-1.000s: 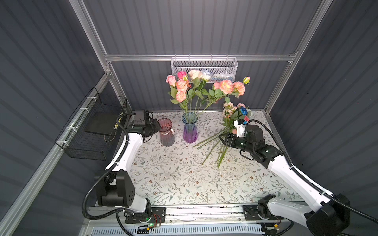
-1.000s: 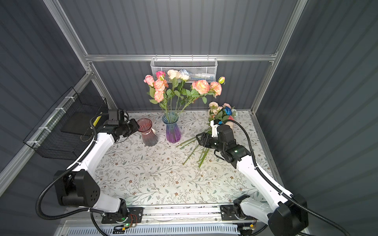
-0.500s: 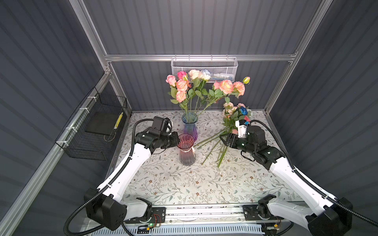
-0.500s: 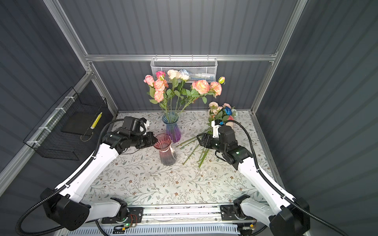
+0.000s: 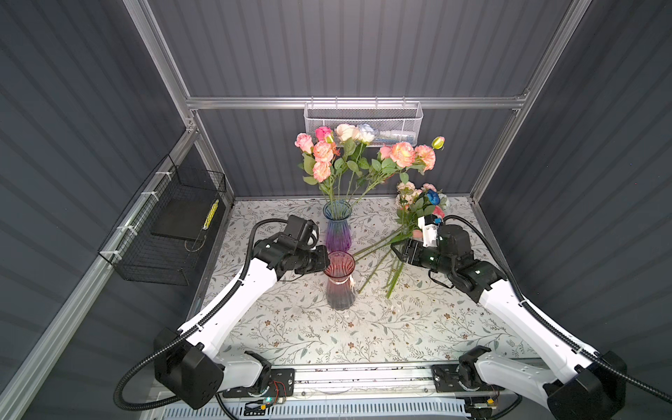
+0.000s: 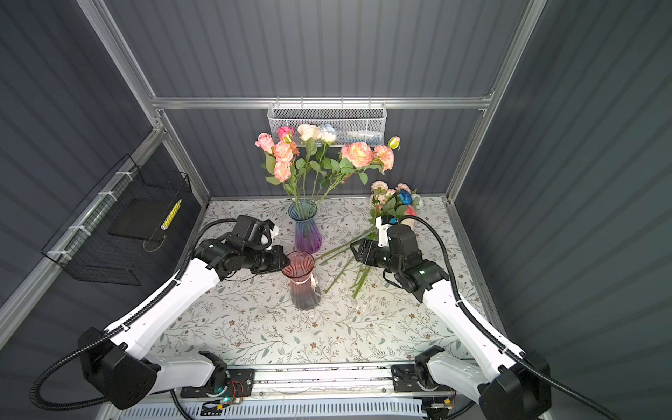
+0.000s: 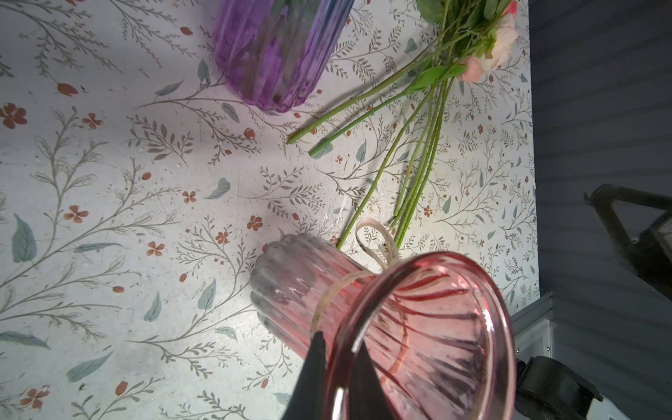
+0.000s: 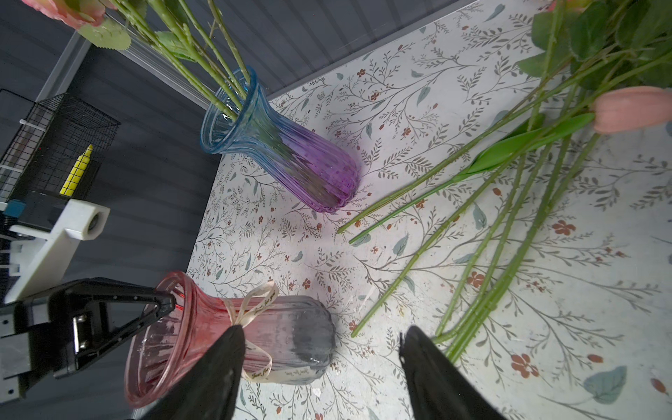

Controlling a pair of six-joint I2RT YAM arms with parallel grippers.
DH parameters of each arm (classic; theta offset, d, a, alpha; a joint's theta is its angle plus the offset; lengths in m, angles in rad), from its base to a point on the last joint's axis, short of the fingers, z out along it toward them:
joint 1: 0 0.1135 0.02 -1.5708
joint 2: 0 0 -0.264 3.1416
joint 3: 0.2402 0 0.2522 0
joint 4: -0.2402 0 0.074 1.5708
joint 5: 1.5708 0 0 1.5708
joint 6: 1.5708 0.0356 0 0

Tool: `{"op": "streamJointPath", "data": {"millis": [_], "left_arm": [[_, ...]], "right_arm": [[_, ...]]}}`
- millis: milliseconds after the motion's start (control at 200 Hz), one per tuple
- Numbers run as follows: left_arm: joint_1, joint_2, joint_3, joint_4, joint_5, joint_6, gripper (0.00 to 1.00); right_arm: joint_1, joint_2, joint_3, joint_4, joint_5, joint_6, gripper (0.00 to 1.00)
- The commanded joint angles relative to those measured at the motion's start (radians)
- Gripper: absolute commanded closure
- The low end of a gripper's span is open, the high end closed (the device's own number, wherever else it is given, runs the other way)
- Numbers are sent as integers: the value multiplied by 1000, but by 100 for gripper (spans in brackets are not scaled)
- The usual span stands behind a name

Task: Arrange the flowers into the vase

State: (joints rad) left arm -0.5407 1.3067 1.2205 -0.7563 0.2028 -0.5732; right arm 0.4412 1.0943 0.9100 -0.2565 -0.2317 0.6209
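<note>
Desk: Why pinch the pink vase (image 5: 340, 280) by its rim?
Operator: My left gripper (image 5: 324, 260) steadies it in front of the blue-purple vase (image 5: 338, 232). Loose flowers (image 5: 418, 203) lie to that vase's right, beneath my right gripper (image 5: 400, 251), which is spread wide and empty.

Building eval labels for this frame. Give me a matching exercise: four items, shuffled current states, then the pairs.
Items
1. blue-purple vase
2. pink-grey vase
3. loose flowers
4. right claw

States
A. open, holding nothing
B. lying on the table
C. has standing blooms in it
D. empty, rim pinched by the left claw

Pairs: 1-C, 2-D, 3-B, 4-A
</note>
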Motion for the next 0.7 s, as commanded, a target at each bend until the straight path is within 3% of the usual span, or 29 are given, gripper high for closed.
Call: {"op": "streamJointPath", "data": {"millis": [0,145,295,445,695], "left_arm": [[-4,-17,-26,121,64,-51,100],[-7,-22,-42,128,75,-60,100],[-7,-38,-31,117,73,-56,65],[-7,-48,1,120,73,-60,37],[-7,-121,52,169,45,-45,10]], "right_arm": [[3,-5,-5,-13,3,-15,29],[3,-7,-2,-28,-1,-15,29],[3,-4,-11,-36,4,-2,28],[2,14,-25,-35,13,16,28],[0,175,-16,1,18,36,30]]}}
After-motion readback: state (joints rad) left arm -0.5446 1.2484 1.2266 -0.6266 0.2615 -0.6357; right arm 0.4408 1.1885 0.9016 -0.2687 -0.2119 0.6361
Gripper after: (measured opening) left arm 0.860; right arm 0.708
